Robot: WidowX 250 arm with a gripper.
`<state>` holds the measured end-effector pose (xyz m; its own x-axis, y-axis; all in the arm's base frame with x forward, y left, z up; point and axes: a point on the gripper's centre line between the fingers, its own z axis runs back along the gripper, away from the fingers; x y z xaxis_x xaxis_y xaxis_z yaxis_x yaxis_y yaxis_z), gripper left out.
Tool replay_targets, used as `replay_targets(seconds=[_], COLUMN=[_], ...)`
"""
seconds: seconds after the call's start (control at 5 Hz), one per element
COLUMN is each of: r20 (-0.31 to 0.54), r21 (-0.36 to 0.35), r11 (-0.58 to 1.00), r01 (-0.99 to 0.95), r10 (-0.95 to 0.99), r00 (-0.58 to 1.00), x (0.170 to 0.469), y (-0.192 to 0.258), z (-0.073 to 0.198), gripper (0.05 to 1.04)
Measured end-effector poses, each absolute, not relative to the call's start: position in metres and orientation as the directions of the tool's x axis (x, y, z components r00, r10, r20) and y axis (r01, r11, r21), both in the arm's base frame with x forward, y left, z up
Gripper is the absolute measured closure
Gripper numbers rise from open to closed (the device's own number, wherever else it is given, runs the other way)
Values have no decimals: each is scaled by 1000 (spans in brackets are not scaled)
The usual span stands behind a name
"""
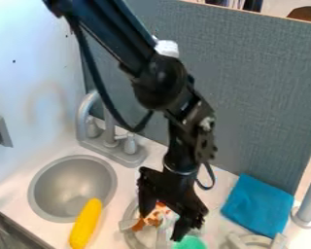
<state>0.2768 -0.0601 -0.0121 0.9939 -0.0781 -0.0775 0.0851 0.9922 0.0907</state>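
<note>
The black gripper (161,226) hangs at the lower centre of the view, open, one finger to the left and the other lower and to the right. Below and between the fingers is an orange-brown and white item (156,217) on a round grey burner grate; whether it touches the fingers I cannot tell. A green round thing (190,243) is just right of the lower finger. Further left, a yellow corn-like toy (86,224) leans over the front right rim of the metal sink (72,184). To the right of the gripper lies a blue cloth (257,204).
A grey faucet (111,141) stands behind the sink. A grey panel (262,87) rises along the back, with a white wall (28,92) at the left. At the right edge is a grey post (309,204), near a pale ring-shaped part (254,239) at the front.
</note>
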Motion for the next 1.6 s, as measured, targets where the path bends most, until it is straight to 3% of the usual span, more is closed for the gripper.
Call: replay_targets(seconds=[0.2,0.6,0.8,1.6], r20=[-84,-98,-69,-92], r21=[113,121,66,-28], r11=[991,992,998,989], r01=[77,39,21,-142], r10=[-68,-27,-16,139], r00=[994,995,997,986], x=[280,301,313,341], y=[-50,-25,-17,-17], z=[-11,-35,-43,-87], gripper=[83,83,83,83])
